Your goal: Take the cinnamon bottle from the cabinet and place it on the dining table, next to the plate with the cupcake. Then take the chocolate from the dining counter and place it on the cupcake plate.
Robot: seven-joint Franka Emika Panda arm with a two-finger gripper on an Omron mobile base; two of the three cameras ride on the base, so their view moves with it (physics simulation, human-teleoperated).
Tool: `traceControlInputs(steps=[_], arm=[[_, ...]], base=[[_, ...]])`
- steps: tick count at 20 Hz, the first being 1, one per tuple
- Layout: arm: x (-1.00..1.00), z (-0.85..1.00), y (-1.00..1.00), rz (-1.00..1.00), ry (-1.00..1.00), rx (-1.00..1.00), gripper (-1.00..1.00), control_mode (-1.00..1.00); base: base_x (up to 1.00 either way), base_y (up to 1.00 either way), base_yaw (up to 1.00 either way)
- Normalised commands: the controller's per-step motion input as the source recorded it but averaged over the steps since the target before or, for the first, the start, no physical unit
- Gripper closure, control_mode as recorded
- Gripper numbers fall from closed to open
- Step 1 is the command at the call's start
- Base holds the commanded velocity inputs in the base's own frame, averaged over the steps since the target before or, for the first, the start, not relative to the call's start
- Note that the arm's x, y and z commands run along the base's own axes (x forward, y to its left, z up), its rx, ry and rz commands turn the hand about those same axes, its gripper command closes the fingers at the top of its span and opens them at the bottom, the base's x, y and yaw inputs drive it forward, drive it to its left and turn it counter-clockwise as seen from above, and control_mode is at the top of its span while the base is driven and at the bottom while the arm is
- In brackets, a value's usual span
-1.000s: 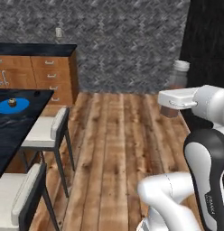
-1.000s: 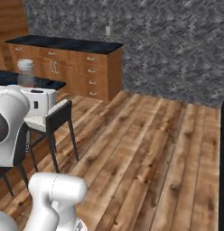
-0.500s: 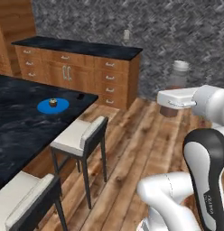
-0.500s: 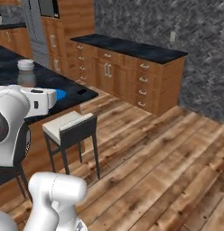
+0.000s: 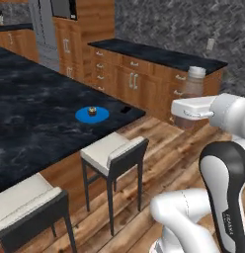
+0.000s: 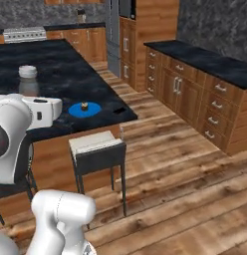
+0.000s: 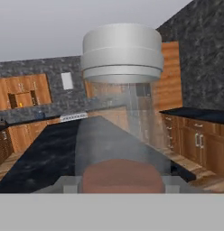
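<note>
Claw (image 7: 120,182) clamped on cinnamon bottle (image 5: 192,94), carried upright in the air, well short of the blue plate (image 5: 92,115) on the marble worktop (image 5: 30,108). Rigid, probably light, smooth-sided and bottom-heavy; best gripped low on the body, below the cap.

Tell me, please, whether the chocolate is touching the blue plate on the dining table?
Apart. In the left base view, the chocolate lies to the right of the plate, with a strip of dark marble between them.

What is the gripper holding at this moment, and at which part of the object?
The gripper holds the cinnamon bottle upright, gripped at its lower body; the grey-white cap stands free above.
</note>
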Motion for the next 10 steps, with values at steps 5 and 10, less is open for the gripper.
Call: traceControlInputs(steps=[5, 10], arm=[[0.00, 0.00, 0.00, 0.00, 0.00, 0.00, 1.00, 1.00], [0.00, 0.00, 0.00, 0.00, 0.00, 0.00, 1.00, 1.00]], base=[[0.23, -0.88, 0.55], [0.20, -1.00, 0.49]])
